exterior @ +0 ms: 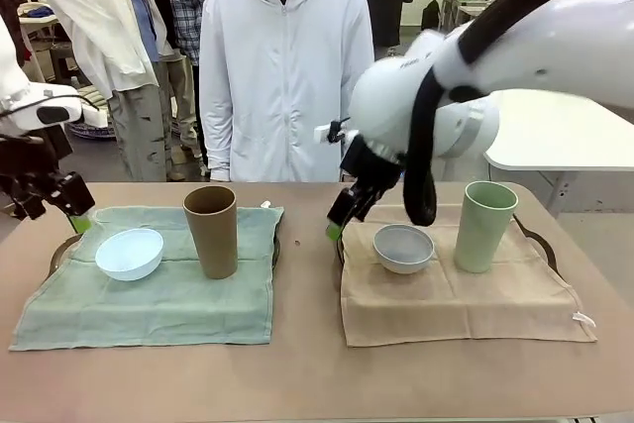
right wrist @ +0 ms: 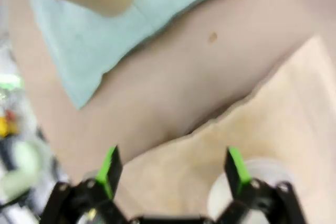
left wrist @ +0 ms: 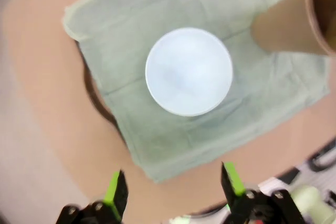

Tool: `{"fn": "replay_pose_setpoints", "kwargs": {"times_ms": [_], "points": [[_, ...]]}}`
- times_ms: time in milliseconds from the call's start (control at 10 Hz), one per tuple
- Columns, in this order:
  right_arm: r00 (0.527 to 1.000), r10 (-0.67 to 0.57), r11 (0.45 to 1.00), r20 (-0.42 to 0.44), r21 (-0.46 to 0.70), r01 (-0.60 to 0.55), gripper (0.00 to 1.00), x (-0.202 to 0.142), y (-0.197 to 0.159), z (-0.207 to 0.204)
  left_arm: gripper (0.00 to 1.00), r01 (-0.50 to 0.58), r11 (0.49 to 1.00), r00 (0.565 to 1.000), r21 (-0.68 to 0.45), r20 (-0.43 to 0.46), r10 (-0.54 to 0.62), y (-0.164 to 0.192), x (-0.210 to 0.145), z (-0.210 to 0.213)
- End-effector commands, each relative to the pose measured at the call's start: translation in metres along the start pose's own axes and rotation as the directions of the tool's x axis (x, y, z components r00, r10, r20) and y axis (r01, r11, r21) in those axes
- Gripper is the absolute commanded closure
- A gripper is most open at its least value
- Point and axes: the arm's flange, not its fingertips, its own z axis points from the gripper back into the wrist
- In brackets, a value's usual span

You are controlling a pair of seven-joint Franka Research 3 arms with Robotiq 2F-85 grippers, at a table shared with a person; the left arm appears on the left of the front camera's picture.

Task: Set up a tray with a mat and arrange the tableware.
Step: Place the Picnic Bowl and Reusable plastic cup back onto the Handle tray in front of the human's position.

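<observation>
green mat [exterior: 149, 289] at lower left carries pale blue bowl [exterior: 130, 253] beside brown tumbler [exterior: 211, 231], paired as one setting; both end effectors, left [exterior: 61, 207] and right [exterior: 347, 213], hang spread, empty.

trays [exterior: 541, 242] mostly under mats (rims peeking)

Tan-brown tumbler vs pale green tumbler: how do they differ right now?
Colour: the tall tan-brown handleless tumbler is matte brown; the tall pale green handleless tumbler is light green.
Mat: the brown one stands on the green cloth mat, the green one on the beige cloth mat.
Neighbour: the brown one has the pale blue round bowl beside it, the green one the white-grey round bowl.
Shared: both upright, ungripped.
</observation>
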Motion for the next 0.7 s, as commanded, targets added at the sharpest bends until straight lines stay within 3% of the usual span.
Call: {"fn": "replay_pose_setpoints", "kwargs": {"times_ms": [0,400,600], "points": [[0.971,-0.212,0.977,-0.11,-0.042,0.208,0.0,0.05,0.055,0.057,0.07,0.021,0.998,1.0,0.051,0.005,-0.022,-0.017,-0.009,0.028],[0.849,-0.464,0.878,-0.251,-0.255,0.405,0.0,0.05,0.099,0.112,0.07,-0.014,1.0,1.0,0.01,-0.012,0.014,-0.057,0.011,0.083],[0.771,-0.553,0.828,-0.315,-0.312,0.466,0.0,0.031,0.105,0.117,0.07,-0.125,0.992,0.991,-0.027,-0.06,0.123,-0.061,0.029,0.101]]}}
